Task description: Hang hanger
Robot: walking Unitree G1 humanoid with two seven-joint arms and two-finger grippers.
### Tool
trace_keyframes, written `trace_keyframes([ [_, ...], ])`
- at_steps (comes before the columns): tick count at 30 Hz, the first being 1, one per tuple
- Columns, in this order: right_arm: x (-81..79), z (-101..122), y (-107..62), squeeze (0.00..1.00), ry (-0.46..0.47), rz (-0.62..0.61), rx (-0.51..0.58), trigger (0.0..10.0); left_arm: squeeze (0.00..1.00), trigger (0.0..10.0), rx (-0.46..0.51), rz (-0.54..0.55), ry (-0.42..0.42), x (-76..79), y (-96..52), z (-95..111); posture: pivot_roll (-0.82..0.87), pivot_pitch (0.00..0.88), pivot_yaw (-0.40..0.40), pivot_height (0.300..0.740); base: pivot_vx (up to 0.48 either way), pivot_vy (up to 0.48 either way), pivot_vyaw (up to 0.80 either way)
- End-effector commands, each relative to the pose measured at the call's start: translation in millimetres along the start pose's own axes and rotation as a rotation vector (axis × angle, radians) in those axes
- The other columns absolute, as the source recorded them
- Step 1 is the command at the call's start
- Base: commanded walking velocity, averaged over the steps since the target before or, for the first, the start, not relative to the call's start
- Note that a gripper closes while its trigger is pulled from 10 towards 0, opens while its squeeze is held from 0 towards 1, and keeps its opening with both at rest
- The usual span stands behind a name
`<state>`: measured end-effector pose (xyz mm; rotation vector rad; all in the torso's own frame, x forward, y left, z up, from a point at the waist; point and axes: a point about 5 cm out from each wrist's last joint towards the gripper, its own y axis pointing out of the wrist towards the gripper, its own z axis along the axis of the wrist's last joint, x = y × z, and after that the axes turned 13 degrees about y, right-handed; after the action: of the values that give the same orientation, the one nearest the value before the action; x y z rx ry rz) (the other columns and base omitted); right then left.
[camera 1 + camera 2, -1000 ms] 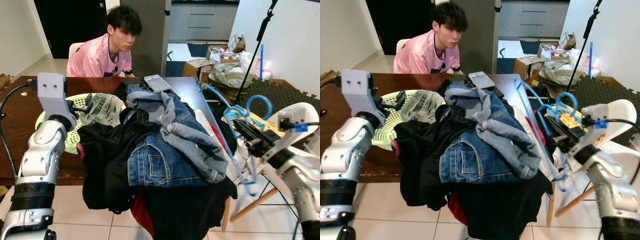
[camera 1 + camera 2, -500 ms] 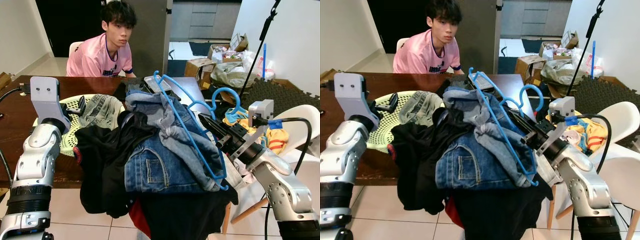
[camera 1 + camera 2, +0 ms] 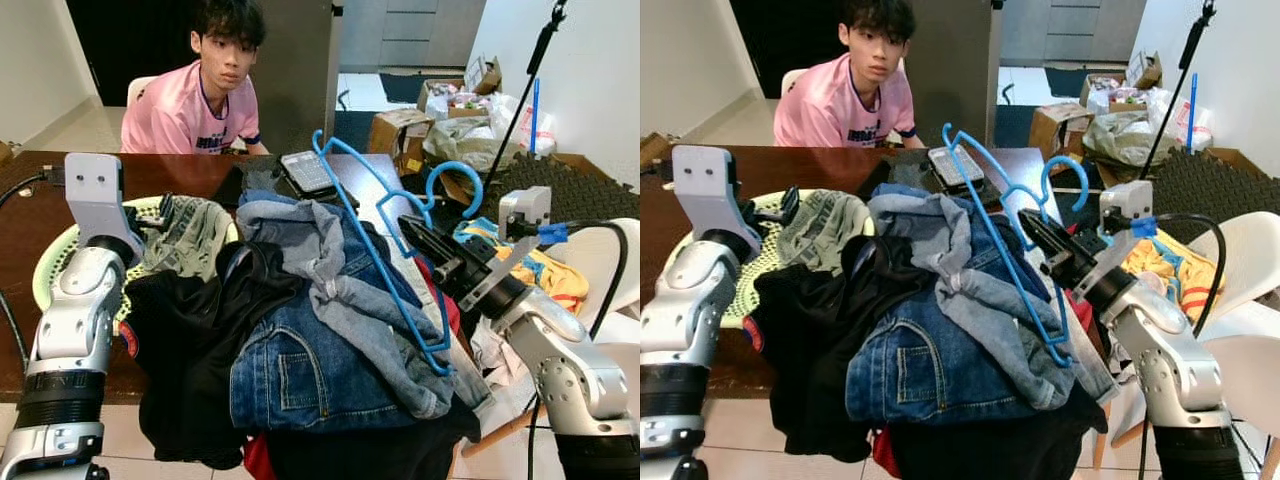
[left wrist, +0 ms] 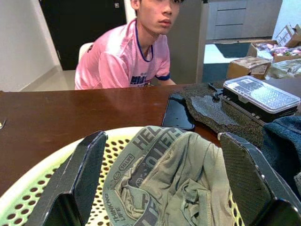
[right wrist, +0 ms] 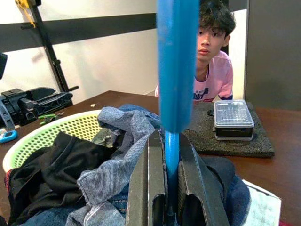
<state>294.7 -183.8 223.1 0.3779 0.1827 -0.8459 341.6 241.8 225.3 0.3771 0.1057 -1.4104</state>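
A blue plastic hanger (image 3: 385, 245) is held above the pile of clothes, its hook (image 3: 452, 190) toward the right. My right gripper (image 3: 418, 238) is shut on the hanger's bar (image 5: 172, 155), at the right of the pile. The pile holds denim jeans (image 3: 330, 330) and a black garment (image 3: 195, 350) heaped on the brown table (image 3: 30, 215). My left gripper (image 4: 164, 183) is open over a pale green basket (image 4: 28, 188) with an olive garment (image 4: 174, 174) in it, at the table's left.
A person in a pink shirt (image 3: 195, 105) sits behind the table. A clear case (image 3: 307, 170) and a black phone (image 4: 178, 112) lie on the table top. A white chair (image 3: 610, 260), boxes and bags (image 3: 450, 130) stand at the right.
The camera has shifted. My right gripper holds the hanger a little higher and further over the pile than half a second ago; a second ago it was low by the white chair.
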Motion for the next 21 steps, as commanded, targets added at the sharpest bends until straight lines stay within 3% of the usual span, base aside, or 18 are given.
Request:
trace_keyframes([
  [1, -2.9, 4.3, 0.7, 0.0, -0.007, 0.011, 0.01, 10.0, 0.0, 10.0, 0.003, -0.001, -0.002, 2.3, -1.1, 1.1, 0.23, 0.0, -0.007, 0.74, 0.296, 0.0, 0.0],
  [3, -4.0, 4.8, 0.9, 0.0, -0.01, 0.019, 0.008, 10.0, 0.0, 10.0, 0.003, -0.003, -0.001, 2.5, -1.2, 1.0, 0.23, 0.0, -0.007, 0.74, 0.296, 0.0, 0.0],
  [10, -7.1, 6.8, 1.1, 0.0, -0.003, 0.036, 0.013, 10.0, 0.0, 10.0, 0.006, -0.015, -0.003, 5.9, -1.2, 1.9, 0.23, 0.0, -0.007, 0.74, 0.296, 0.0, 0.8],
  [21, 1.4, 17.8, 4.3, 0.0, -0.03, -0.05, 0.058, 10.0, 0.0, 10.0, 0.037, -0.057, -0.028, 11.5, 0.9, 8.7, 0.23, 0.0, -0.007, 0.74, 0.294, 0.0, 0.0],
])
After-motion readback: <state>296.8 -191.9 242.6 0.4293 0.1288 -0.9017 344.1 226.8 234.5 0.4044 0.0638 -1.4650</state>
